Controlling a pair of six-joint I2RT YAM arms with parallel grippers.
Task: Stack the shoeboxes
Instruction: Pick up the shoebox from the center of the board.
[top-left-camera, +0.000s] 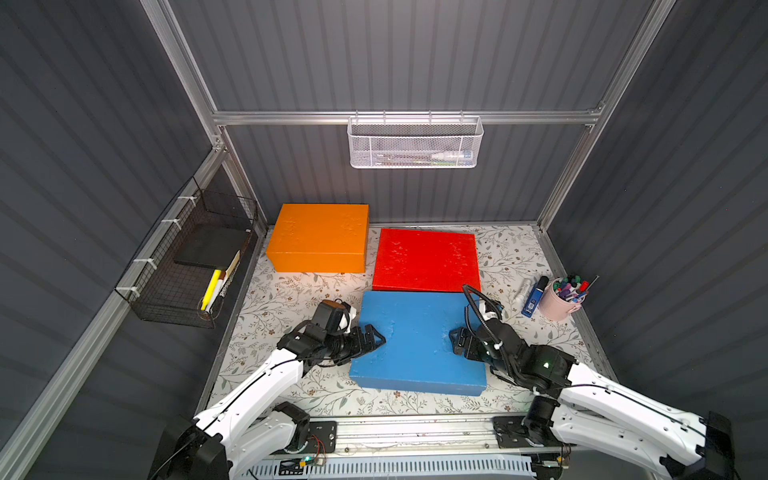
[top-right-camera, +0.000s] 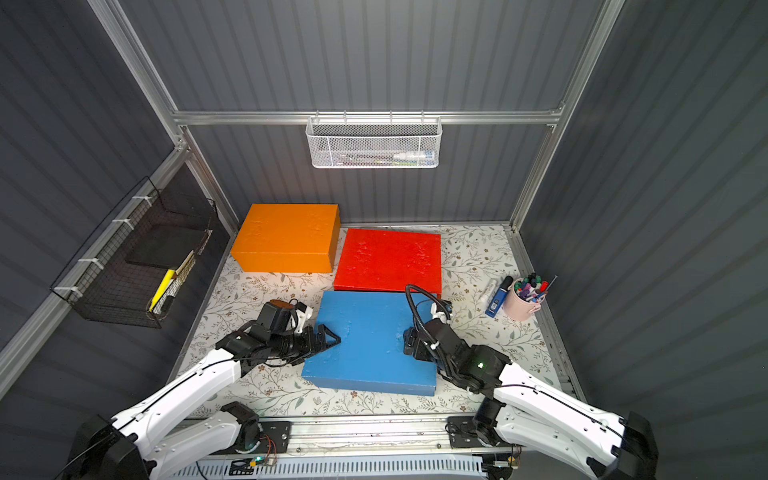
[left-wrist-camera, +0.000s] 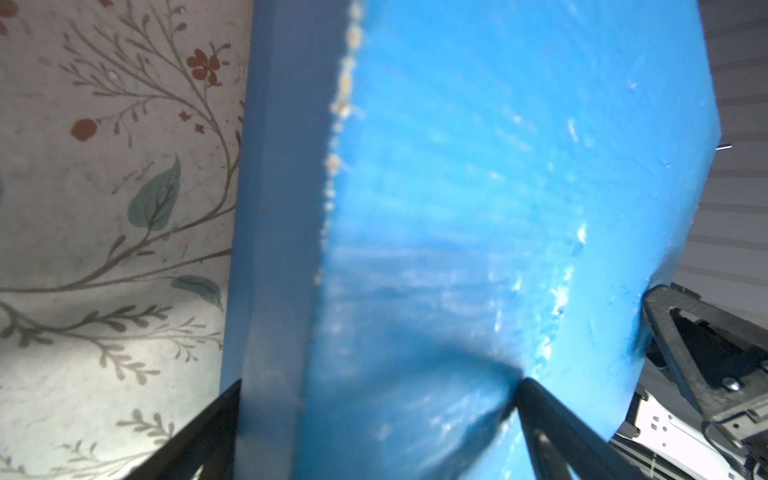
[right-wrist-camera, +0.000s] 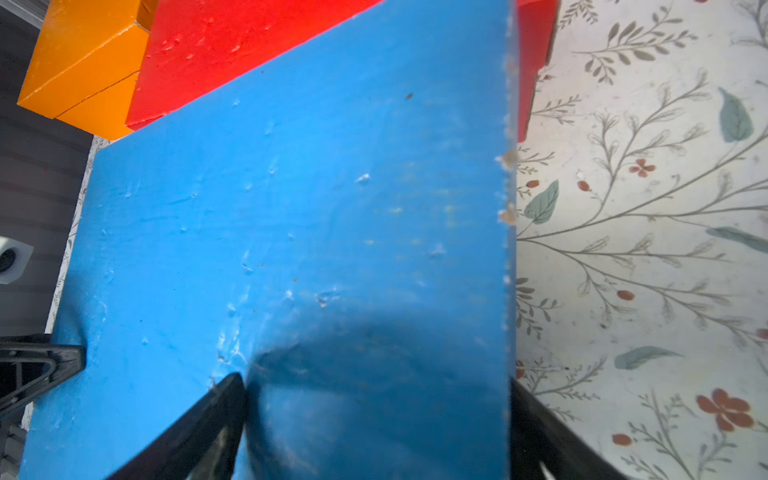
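Edges and clearance, as seen in both top views. At 6 o'clock of the floral table (top-left-camera: 291, 299): blue shoebox (top-left-camera: 415, 332), its 12 o'clock edge overlapping the near edge of the red shoebox (top-left-camera: 426, 259). Cannot tell whether lifted clear of the tabletop. At 10 o'clock, close against the back wall (top-left-camera: 415, 195): orange shoebox (top-left-camera: 318, 237), just beside the red one, with a narrow gap between. Bare tabletop at 9 o'clock and along the 6 o'clock rim. Less room at 3 o'clock, beside a pink cup of markers (top-left-camera: 563, 301).

Jaws. On the left gripper (top-left-camera: 376, 340): spread wide and clamped across the blue shoebox's 9 o'clock edge, one finger (left-wrist-camera: 552, 419) pressing a dent into the lid, the other outside the side wall. On the right gripper (top-left-camera: 457, 338): likewise at the 3 o'clock edge, one finger (right-wrist-camera: 208, 415) on the lid, the other beyond the edge.

Count. Shoeboxes: three, one of each colour, none set squarely on another. Grippers: two. Wall baskets: two, namely a black wire basket (top-left-camera: 187, 266) at 9 o'clock and a white mesh basket (top-left-camera: 413, 143) at 12 o'clock.
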